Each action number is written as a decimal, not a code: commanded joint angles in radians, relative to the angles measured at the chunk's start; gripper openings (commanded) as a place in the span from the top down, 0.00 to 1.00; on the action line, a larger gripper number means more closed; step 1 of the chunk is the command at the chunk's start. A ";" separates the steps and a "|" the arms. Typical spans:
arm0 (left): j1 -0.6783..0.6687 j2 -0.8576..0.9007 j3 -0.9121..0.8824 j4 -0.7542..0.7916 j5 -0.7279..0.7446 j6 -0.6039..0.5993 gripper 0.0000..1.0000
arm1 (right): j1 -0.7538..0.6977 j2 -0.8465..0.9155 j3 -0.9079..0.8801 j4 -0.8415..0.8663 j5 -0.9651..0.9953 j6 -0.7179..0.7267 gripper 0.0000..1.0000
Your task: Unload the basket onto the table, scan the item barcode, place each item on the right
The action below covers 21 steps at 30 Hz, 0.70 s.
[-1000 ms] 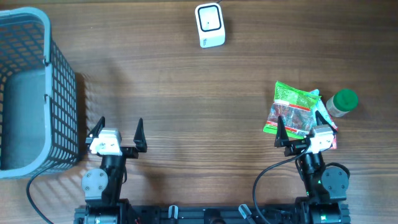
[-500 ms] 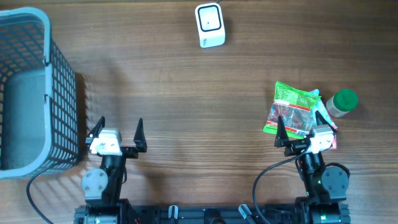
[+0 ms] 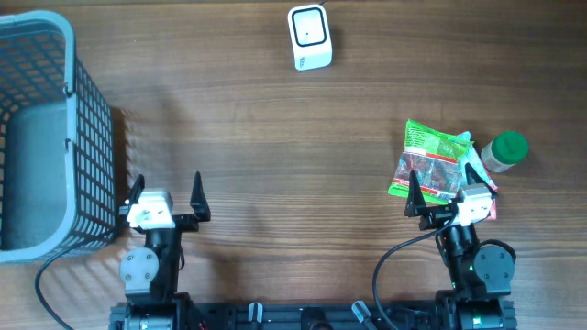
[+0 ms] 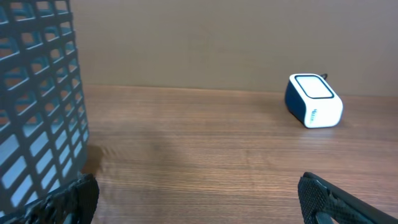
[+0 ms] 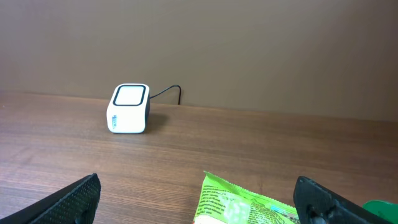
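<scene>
Our left gripper (image 3: 167,183) and right gripper (image 3: 440,188) stand spread, empty. The green snack packet (image 3: 436,160) lies at 3 o'clock, just ahead of the right one; we should pinch only an edge, so its print stays free for the scanner (image 3: 309,37) at 12 o'clock

Green packet (image 3: 434,162) flat, right — white scanner (image 3: 309,37), far

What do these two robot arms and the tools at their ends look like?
Both arms are mostly black, with round grey joint housings low down. The left tool and right tool each have a white block body and two black, pointed fingers with a dimpled texture. A thin black cable loops beside the left arm, and another beside the right.
</scene>
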 commanded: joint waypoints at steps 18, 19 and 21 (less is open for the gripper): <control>-0.026 -0.009 -0.002 -0.004 -0.037 0.022 0.00 | -0.007 -0.011 -0.001 0.003 -0.016 -0.017 0.00; -0.027 -0.009 -0.002 -0.004 -0.037 0.023 0.00 | -0.007 -0.011 -0.001 0.003 -0.016 -0.017 0.00; -0.027 -0.009 -0.002 -0.004 -0.037 0.023 0.00 | -0.007 -0.011 -0.001 0.003 -0.016 -0.017 0.00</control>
